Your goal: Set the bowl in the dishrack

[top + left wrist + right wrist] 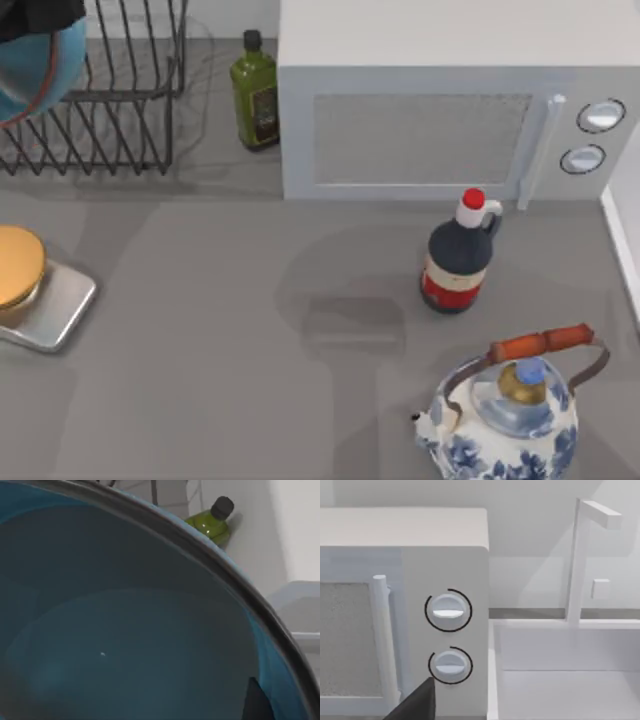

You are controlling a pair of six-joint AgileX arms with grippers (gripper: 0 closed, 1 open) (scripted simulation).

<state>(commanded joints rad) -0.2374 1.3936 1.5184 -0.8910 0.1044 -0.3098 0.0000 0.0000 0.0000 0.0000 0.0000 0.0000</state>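
Observation:
The blue bowl [42, 68] with its reddish rim hangs tilted over the left end of the black wire dishrack [120, 110] at the table's back left. My left gripper [35, 18] is right above it, shut on the bowl's rim. In the left wrist view the bowl's inside [125, 630] is very close, with one dark finger [257, 700] against the inner wall. A dark part of my right gripper [415, 702] shows in front of the microwave's knobs.
A green bottle [256, 92] stands between the rack and the white microwave [440, 110]. A dark sauce bottle [460, 255] and a blue-and-white teapot [510, 415] stand at the front right. A burger-like food with a yellow top [50, 310] is on a metal tray at the left. A sink [565, 680] lies right of the microwave.

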